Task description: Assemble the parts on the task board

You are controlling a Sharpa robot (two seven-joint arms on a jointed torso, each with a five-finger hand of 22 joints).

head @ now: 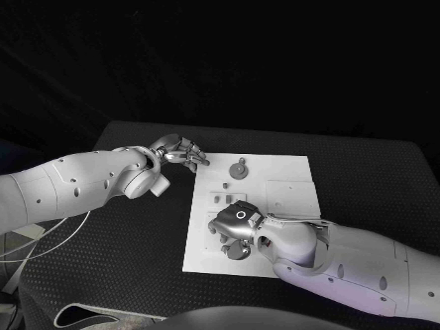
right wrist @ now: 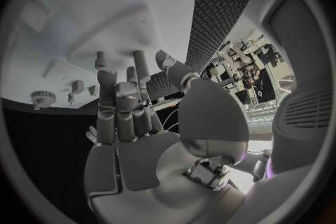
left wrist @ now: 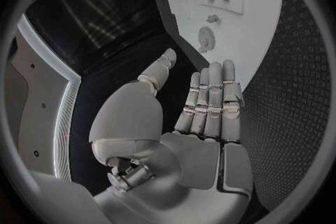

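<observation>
On the task board mid-tabletop, the right hand covers the near parts, its fingers apart and empty in its wrist view; left hand hovers empty, fingers straight, beside the far corner near a gear-like part.

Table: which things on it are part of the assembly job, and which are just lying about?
Job:
board
gear part near the board's far edge
small parts mid-board
left hand, holding nothing
right hand, over the board

Lying about:
nothing
</observation>
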